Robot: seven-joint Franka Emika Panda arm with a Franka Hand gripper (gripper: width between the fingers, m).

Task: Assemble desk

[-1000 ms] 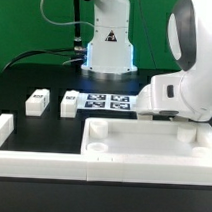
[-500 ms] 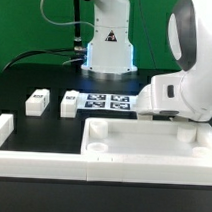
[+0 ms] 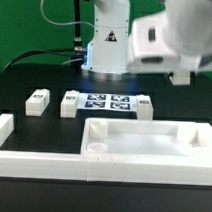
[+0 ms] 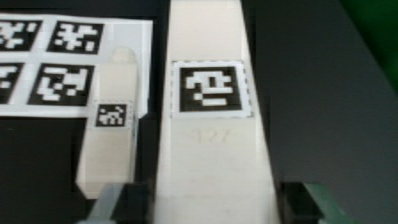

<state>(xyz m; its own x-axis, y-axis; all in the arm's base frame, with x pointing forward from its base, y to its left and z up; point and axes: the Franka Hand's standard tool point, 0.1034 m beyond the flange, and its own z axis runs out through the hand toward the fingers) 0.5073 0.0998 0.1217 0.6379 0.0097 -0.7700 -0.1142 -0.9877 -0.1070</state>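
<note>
Where the arm hangs: high over the black table (image 3: 25, 85), toward the exterior view's right, its outline blurred.
Gripper (image 4: 205, 206): spread part way, with the fingers (image 4: 111, 205) standing one at each long side of a white square post. They appear to clasp it, though the contact sits at the very edge of the wrist view.
Gripped leg post (image 4: 210, 130): runs lengthwise between the fingers, with a black-white tag facing the wrist camera. It shows far larger than the post lying on the table, so it is nearer the lens. In the exterior view it shows as a small white block just below the blurred white hand.
Desk panel (image 3: 94, 134): flat on the table at the front, rim upward, reaching from the centre to the exterior view's right edge.
Leg post by the board (image 3: 144, 105): lying on the table just beside the marker board (image 3: 107, 101), on its exterior-view right. The wrist view shows it as the thin tagged post alongside the gripped one.
Middle leg post (image 3: 70, 102): on the table just beside the marker board's other end.
Far leg post (image 3: 36, 101): near the middle one, toward the exterior view's left.
Rail (image 3: 51, 166): long, low and white, along the front just before the desk panel, with one L-shaped end turned back at the exterior view's left.
Robot base (image 3: 106, 49): behind the marker board.
</note>
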